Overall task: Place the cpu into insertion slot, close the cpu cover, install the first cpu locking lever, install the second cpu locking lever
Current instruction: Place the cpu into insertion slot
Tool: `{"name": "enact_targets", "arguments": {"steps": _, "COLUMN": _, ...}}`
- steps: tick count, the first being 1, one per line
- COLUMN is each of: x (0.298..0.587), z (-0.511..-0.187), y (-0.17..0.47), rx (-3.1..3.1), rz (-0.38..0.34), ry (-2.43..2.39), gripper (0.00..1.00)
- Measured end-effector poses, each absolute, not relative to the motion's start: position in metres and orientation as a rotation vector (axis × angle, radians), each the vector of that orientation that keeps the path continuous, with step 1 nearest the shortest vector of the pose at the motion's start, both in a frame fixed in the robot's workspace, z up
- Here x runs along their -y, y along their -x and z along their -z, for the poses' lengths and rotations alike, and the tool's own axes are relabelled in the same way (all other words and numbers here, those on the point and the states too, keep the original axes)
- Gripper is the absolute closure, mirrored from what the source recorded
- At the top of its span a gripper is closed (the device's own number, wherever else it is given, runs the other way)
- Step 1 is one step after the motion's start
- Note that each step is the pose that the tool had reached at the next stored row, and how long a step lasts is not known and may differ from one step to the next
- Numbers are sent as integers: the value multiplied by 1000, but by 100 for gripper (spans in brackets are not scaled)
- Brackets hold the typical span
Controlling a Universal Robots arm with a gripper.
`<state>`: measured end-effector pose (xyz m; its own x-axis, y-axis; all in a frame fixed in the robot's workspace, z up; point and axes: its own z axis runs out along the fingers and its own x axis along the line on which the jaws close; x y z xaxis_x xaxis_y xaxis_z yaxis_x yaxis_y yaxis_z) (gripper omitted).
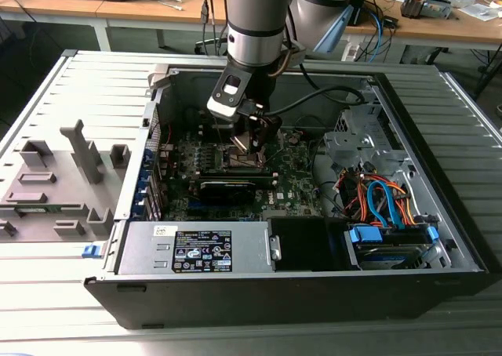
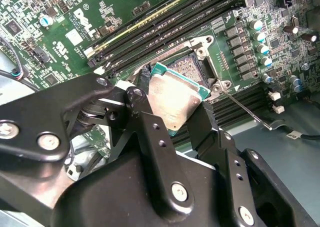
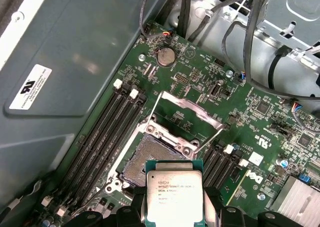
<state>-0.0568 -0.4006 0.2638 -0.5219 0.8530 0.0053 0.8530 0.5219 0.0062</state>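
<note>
My gripper (image 1: 249, 143) hangs inside the open computer case, shut on the cpu (image 2: 175, 99), a flat silver-topped chip with a green edge. Black fingers (image 2: 150, 122) clamp two opposite sides of the chip. The cpu (image 3: 173, 192) is held tilted just above and slightly to one side of the insertion slot (image 3: 148, 157), whose dark pin field is uncovered. The cpu cover (image 3: 187, 112), a thin silvery frame, stands swung open on the slot's right side. A thin wire locking lever (image 3: 207, 141) sticks out, released, beside the slot (image 2: 192, 67).
Long black memory slots (image 3: 107, 132) flank the socket. A black expansion card (image 1: 227, 187) lies just in front of it. The power supply (image 1: 196, 250) and a drive bay with coloured cables (image 1: 380, 203) fill the case front. A grey fixture (image 1: 55, 183) sits outside at the exterior view's left.
</note>
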Motion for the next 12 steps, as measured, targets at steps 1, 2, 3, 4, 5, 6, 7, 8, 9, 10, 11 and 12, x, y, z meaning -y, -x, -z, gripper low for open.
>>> {"name": "enact_targets", "arguments": {"steps": 1, "x": 401, "z": -264, "y": 57, "rx": 2738, "rz": 13, "ry": 1537, "gripper": 46}}
{"name": "enact_targets", "arguments": {"steps": 2, "x": 401, "z": -264, "y": 57, "rx": 2736, "rz": 13, "ry": 1540, "gripper": 46}}
{"name": "enact_targets", "arguments": {"steps": 3, "x": 401, "z": -264, "y": 57, "rx": 2735, "rz": 13, "ry": 1542, "gripper": 46}}
{"name": "enact_targets", "arguments": {"steps": 4, "x": 401, "z": -264, "y": 57, "rx": 2734, "rz": 13, "ry": 1544, "gripper": 46}}
{"name": "enact_targets", "arguments": {"steps": 5, "x": 401, "z": -264, "y": 57, "rx": 2732, "rz": 13, "ry": 1547, "gripper": 46}}
{"name": "enact_targets", "arguments": {"steps": 6, "x": 401, "z": -264, "y": 57, "rx": 2731, "rz": 13, "ry": 1550, "gripper": 46}}
{"name": "enact_targets", "arguments": {"steps": 7, "x": 401, "z": -264, "y": 57, "rx": 2729, "rz": 13, "ry": 1553, "gripper": 46}}
{"name": "enact_targets", "arguments": {"steps": 8, "x": 401, "z": -264, "y": 57, "rx": 2729, "rz": 13, "ry": 1554, "gripper": 46}}
{"name": "enact_targets", "arguments": {"steps": 9, "x": 401, "z": -264, "y": 57, "rx": 2728, "rz": 13, "ry": 1556, "gripper": 46}}
{"name": "enact_targets", "arguments": {"steps": 10, "x": 401, "z": -264, "y": 57, "rx": 2727, "rz": 13, "ry": 1558, "gripper": 46}}
{"name": "enact_targets", "arguments": {"steps": 11, "x": 401, "z": -264, "y": 57, "rx": 2725, "rz": 13, "ry": 1560, "gripper": 46}}
{"name": "enact_targets", "arguments": {"steps": 12, "x": 401, "z": -263, "y": 57, "rx": 2723, "rz": 13, "ry": 1563, "gripper": 46}}
